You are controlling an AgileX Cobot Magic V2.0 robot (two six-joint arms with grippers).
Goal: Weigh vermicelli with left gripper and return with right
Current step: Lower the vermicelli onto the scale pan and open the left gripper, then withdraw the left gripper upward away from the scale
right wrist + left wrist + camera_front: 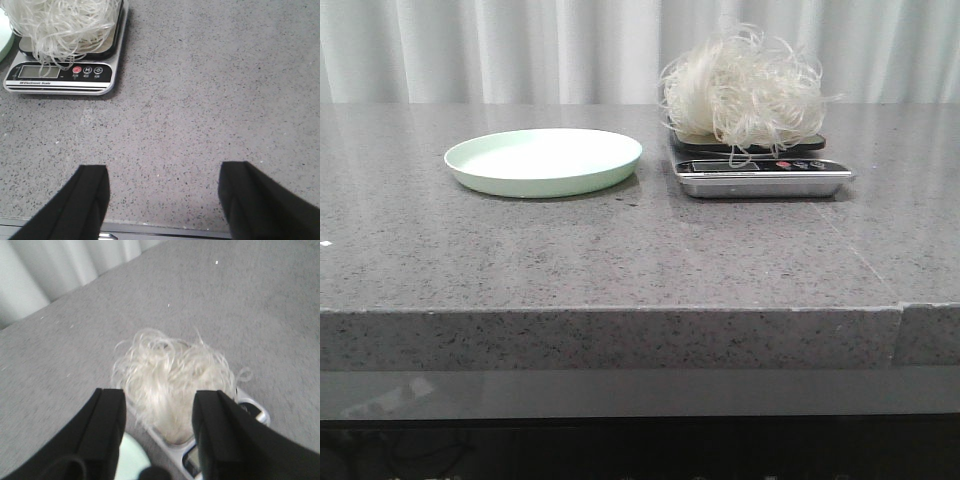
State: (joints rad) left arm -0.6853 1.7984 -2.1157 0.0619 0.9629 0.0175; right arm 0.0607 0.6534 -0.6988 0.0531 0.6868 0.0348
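Note:
The vermicelli (745, 92), a fluffy white nest, sits on a silver kitchen scale (763, 176) at the back right of the table. It also shows in the left wrist view (172, 377) and the right wrist view (62, 22). The pale green plate (544, 160) stands empty to the left of the scale. My left gripper (159, 405) is open and empty, above and apart from the vermicelli. My right gripper (162, 175) is open and empty over bare table near the front edge, to the right of the scale (65, 77). Neither gripper shows in the front view.
The grey speckled stone table (620, 250) has a front edge with a seam at the right (900, 310). White curtains (520, 50) hang behind it. A sliver of the plate (130, 460) shows between the left fingers.

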